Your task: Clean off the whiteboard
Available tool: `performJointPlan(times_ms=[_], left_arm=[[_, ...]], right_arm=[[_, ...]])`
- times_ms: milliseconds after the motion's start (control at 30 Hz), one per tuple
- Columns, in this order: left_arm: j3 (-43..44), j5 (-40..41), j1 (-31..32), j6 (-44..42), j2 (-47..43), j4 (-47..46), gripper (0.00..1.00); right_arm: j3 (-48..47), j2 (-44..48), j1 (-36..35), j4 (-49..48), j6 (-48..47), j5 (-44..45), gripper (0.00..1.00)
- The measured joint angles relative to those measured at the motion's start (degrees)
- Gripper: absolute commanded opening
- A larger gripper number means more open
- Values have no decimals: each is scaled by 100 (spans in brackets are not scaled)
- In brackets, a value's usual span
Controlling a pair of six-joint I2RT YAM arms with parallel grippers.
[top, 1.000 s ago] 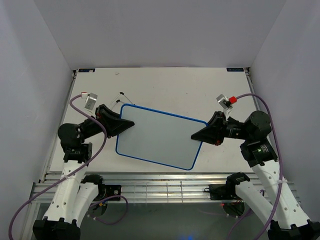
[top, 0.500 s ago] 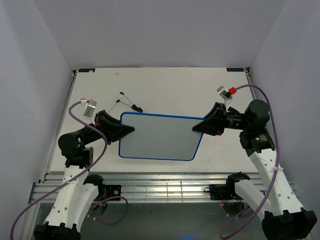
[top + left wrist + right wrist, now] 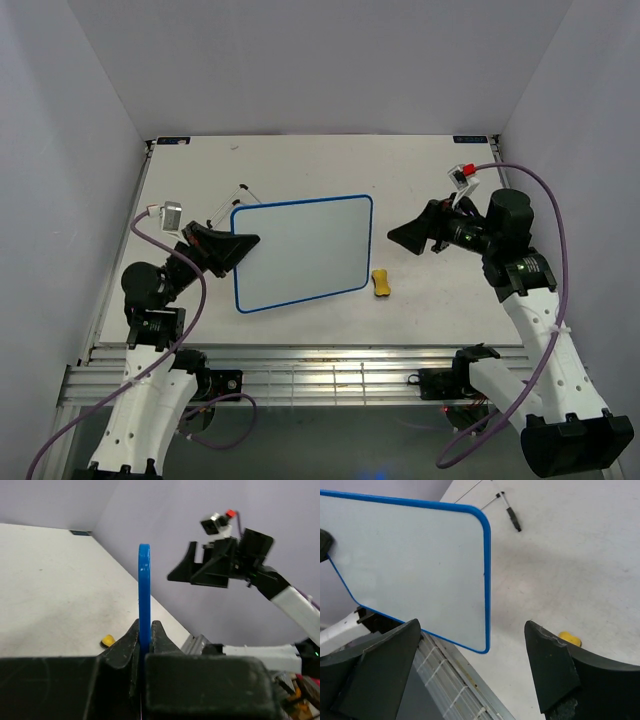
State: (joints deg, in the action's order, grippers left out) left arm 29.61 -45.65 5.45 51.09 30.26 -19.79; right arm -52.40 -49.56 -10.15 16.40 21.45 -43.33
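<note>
The whiteboard (image 3: 300,252) has a thin blue frame, and the face in view shows no writing. My left gripper (image 3: 240,246) is shut on the middle of its left edge and holds it up off the table. In the left wrist view the blue frame (image 3: 144,585) stands edge-on, pinched in that gripper (image 3: 145,630). My right gripper (image 3: 397,236) stands open a little to the right of the board and does not touch it. From the right wrist, the whiteboard (image 3: 410,565) hangs ahead of the wide-apart fingers (image 3: 547,665).
A small yellow eraser (image 3: 381,283) lies on the table below the board's right corner; the wrist views show the eraser (image 3: 569,639) (image 3: 107,641) too. Thin black-tipped rods (image 3: 238,197) lie behind the board's left corner. The table's slatted metal front edge (image 3: 320,372) runs near my arm bases.
My right gripper let go of the board's right edge, opened wide and drew back to the right. The left gripper closed on the board and swung it leftward, uncovering the yellow eraser.
</note>
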Motion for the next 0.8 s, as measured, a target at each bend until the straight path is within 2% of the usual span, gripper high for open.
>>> performJointPlan(times_ms=[167,333,433,567,800], left_arm=[[42,1010,-2,-487,13,874,0],[197,2166,-4,-968,286,1338,0],[267,2767,-61,-1217,610,1268,0],[378,3163,-260,-1460,1099,931,0],[748,3040,-990,-1943,1840,61,0]], right_arm=[[-531,61,0,713,-269,866,90],[-800,575,0,1069,-498,1327,90],[-769,927,2,1226,-595,1401,90],[-625,1272,0,1340,-741,1377,90],[-389,1419,0,1596,-979,1266,90]])
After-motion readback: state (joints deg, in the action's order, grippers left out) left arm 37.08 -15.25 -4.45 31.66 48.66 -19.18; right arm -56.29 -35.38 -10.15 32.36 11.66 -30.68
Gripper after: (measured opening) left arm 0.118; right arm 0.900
